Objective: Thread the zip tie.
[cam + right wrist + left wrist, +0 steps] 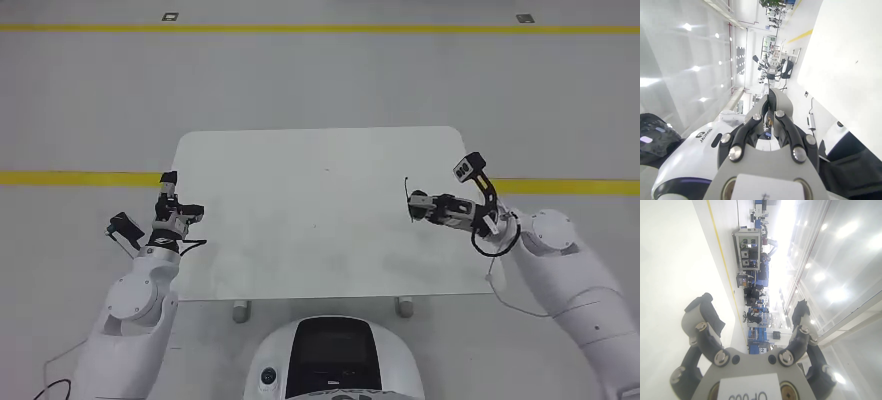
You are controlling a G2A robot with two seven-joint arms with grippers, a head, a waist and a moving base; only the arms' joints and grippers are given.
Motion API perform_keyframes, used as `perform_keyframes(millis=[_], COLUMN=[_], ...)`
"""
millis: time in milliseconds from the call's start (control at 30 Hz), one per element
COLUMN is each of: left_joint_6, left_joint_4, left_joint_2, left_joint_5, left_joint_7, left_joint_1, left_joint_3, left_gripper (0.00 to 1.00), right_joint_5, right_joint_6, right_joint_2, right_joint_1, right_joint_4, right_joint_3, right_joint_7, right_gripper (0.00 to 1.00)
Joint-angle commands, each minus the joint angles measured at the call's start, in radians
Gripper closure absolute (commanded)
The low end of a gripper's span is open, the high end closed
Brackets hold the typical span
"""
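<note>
We're seeing right gripper (770, 94) fingers pinching thin black plastic zip tie (407, 187); left gripper (753, 300) fingers spreading wide, empty.

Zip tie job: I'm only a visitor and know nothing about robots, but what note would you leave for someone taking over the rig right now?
Left gripper: fingers open and empty, at the left edge of the table.
Right gripper: fingers shut on the zip tie, above the table's right side.
Done: the tie is off the table and in a firm hold.
Left to do: no loop shows, so the threading looks not yet done. The tail probably needs feeding through the head, and the left gripper would likely have to come across to help.
</note>
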Motion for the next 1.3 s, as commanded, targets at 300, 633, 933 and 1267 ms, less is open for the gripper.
perform_keyframes(millis=[300, 633, 933, 1267], left_joint_6=[0.0, -0.049, -0.187, -0.211], left_joint_4=[0.0, -0.037, -0.056, -0.049], left_joint_2=[0.0, 0.003, -0.001, -0.004], left_joint_5=[0.0, 0.16, 0.764, 0.817], left_joint_7=[0.0, -0.011, 0.062, 0.074], left_joint_1=[0.0, -0.011, -0.061, -0.075], left_joint_3=[0.0, 0.03, 0.222, 0.255], left_gripper=[0.0, 0.0, 0.0, 0.0], right_joint_5=[0.02, 0.033, 0.015, 0.006], right_joint_6=[0.067, 0.116, 0.309, 0.315], right_joint_2=[-0.041, -0.052, -0.084, -0.086], right_joint_1=[0.073, 0.063, 0.1, 0.106], right_joint_4=[0.016, 0.007, 0.056, 0.065], right_joint_3=[-0.073, -0.072, -0.121, -0.12], right_joint_7=[-0.156, -0.268, -0.45, -0.456], right_gripper=[1.0, 1.0, 1.0, 1.0])
